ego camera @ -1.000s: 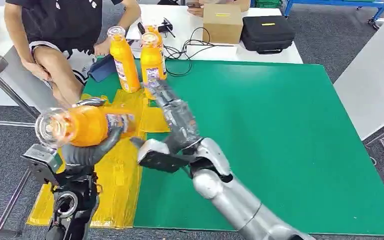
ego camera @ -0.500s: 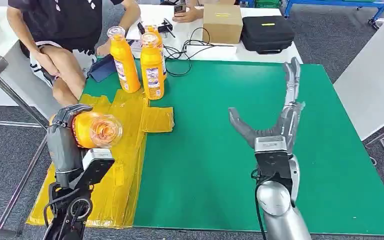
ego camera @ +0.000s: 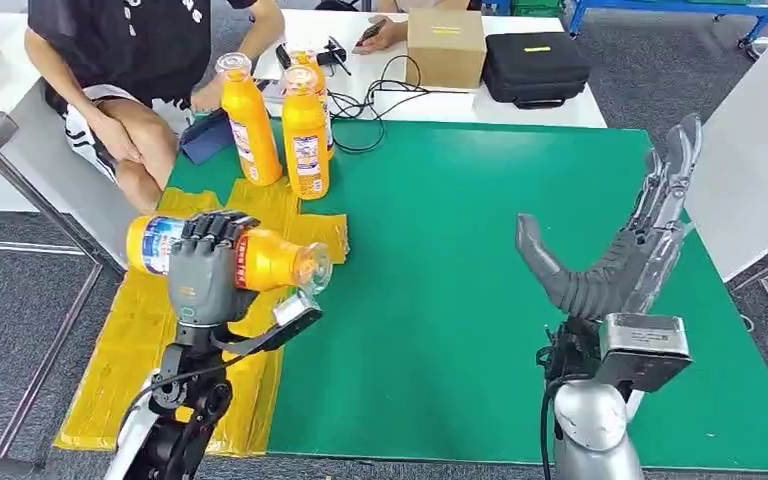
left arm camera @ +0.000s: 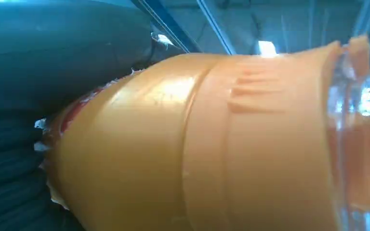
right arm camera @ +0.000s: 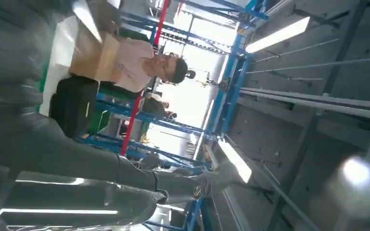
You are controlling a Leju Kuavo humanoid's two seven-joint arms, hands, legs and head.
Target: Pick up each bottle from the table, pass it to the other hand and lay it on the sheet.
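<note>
Yellow sheet (ego camera: pixel 140 340), bottle (ego camera: pixel 260 258) held sideways, cap rightward

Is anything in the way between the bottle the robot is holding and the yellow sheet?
Nothing visible is. The left hand holds the bottle sideways right above the yellow sheet, and that part of the sheet is bare. The upright bottles stand farther back.

A green surface (ego camera: pixel 520 300) carries a crumpled yellow sheet (ego camera: pixel 230 400) along its left edge — and two upright orange bottles (ego camera: pixel 305 135) standing close together at the far left corner.
</note>
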